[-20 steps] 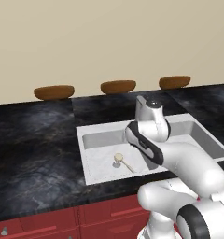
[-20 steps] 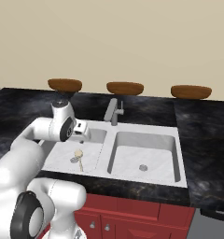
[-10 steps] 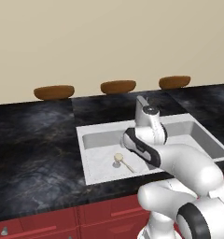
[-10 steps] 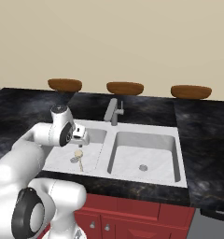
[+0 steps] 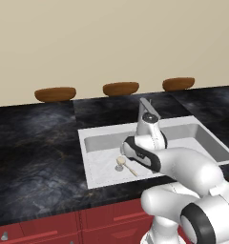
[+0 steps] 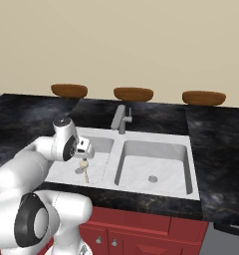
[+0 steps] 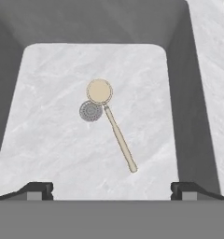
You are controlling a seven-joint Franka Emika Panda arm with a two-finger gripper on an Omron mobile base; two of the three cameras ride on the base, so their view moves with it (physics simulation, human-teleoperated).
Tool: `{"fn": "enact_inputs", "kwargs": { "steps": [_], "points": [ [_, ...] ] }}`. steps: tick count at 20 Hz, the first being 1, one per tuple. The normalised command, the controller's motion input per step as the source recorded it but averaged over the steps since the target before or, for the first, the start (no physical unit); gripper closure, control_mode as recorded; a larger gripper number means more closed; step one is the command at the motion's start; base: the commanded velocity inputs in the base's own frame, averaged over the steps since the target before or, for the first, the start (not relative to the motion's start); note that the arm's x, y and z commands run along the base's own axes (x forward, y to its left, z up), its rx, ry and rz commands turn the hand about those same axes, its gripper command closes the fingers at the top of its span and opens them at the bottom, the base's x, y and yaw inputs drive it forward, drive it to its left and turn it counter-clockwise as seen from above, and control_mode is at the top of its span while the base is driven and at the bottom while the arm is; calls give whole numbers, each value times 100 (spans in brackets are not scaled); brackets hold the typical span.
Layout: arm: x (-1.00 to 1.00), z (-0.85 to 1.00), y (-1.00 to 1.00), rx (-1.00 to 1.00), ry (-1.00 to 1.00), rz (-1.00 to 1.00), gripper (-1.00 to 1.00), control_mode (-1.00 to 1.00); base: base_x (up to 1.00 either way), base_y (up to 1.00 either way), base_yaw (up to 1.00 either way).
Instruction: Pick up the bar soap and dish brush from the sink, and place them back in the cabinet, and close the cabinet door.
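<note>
Directly below, the dish brush [image 7: 110,125] lay flat at the frame's centre in the sink [image 7: 48,140]. My claw [image 7: 111,189] hung open above its handle, jaws spread wide so they could drop around it.

The white arm folds forward from its base, elbow bent low and wrist turned downward, hand pointing straight down. The gripper [image 7: 112,189] hangs with its jaws spread wide, nothing between them; the two dark fingertips [image 7: 35,189] stand far apart and level with each other, touching nothing.
</note>
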Motion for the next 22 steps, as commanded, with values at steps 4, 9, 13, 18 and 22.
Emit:
{"fn": "enact_inputs", "kwargs": {
  "steps": [4,9,13,18,22],
  "points": [
    [16,-16,0,0,0,0,-100,-100,0,0,0],
    [30,-13,0,0,0,0,-100,-100,0,0,0],
    [27,-13,0,0,0,0,-100,-100,0,0,0],
    [15,-11,0,0,0,0,-100,-100,0,0,0],
    [10,-19,0,0,0,0,-100,-100,0,0,0]
  ]
}}
